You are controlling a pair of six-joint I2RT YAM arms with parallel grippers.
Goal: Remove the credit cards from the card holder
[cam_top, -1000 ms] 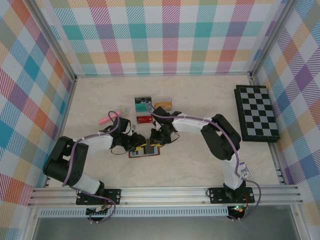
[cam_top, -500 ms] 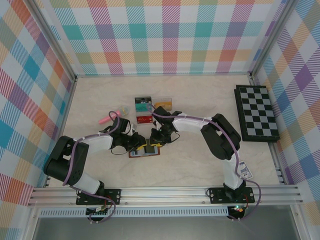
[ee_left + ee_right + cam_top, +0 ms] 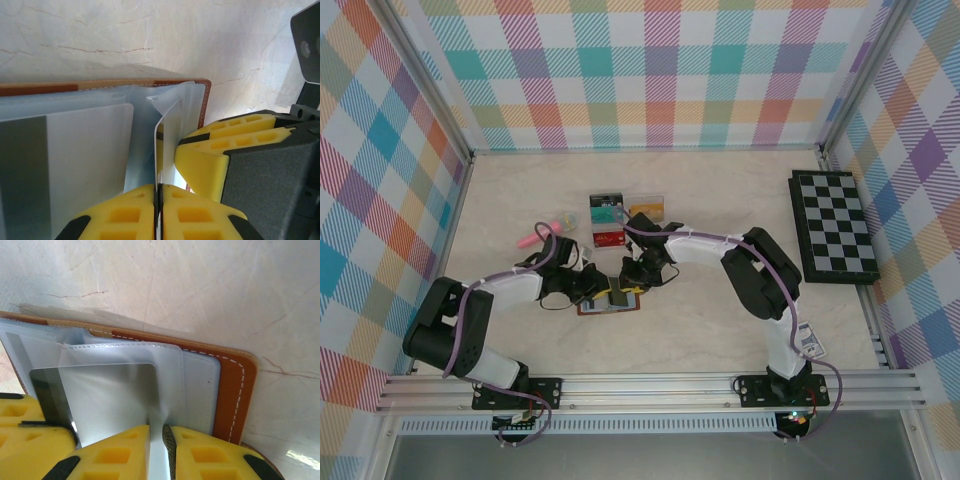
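The brown card holder [image 3: 588,309] lies open on the table in front of both arms, its clear pocket pages up. My left gripper [image 3: 608,296] [image 3: 160,186] is shut on the thin edge of a credit card [image 3: 159,150] that stands upright beside a lifted pocket page [image 3: 177,112]. Another grey and white card [image 3: 75,150] sits in the left pocket. My right gripper [image 3: 632,279] [image 3: 156,427] is slightly open around a clear pocket page [image 3: 172,370] that holds a grey card [image 3: 105,400]. The holder's brown cover [image 3: 232,390] shows beyond.
A clear compartment box [image 3: 625,212] with coloured cards stands just behind the holder, a red card [image 3: 609,238] at its front. A pink object [image 3: 532,238] lies at the left. The chessboard [image 3: 835,228] is at the far right by the wall.
The left gripper's jaws have closed onto the card's edge. Both arms have stayed over the holder, with only a slight shift of the left arm.
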